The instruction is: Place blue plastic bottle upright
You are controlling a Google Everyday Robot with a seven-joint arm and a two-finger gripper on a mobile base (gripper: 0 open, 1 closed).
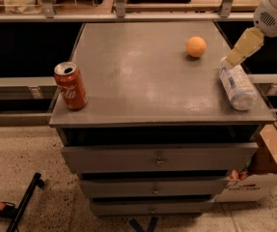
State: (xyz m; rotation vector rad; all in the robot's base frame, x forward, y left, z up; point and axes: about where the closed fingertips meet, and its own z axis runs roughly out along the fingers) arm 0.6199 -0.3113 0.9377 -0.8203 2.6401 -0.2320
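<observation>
Grey metal desk (143, 76) with drawer fronts below, speckled floor, dark shelving behind.

Camera view, the only one: the plastic bottle (239, 88) with a blue and white label lies on its side along the desk's right edge, near the front right corner. Its long axis runs roughly front to back. The gripper (230, 61) reaches in from the upper right, with its tip at or just above the bottle's far end. Contact can't be confirmed, and whether the gripper is spread or closed can't be told from this angle. A red Coca-Cola can (70, 86) stands upright at the front left corner, well apart from the bottle. An orange ball (196, 46) sits toward the back right, near the gripper and not touching it. A cardboard box (266, 168) sits on the floor at right.

Step in hand, as judged: getting a hold on the lying bottle, which is not yet stood up. To do it well:
- Grasp the body across its width, not the rounded end.
- Lift until the base clears the desk, then rotate until the cap points up.
- Set it down inboard, because the bottle rolls and the edge is just beside it.
- Let go only once the base sits flat, and steer clear of the ball.

Counts:
- bottle: one
- can: one
- ball: one
- gripper: one
- box: one
- drawer fronts: three
</observation>
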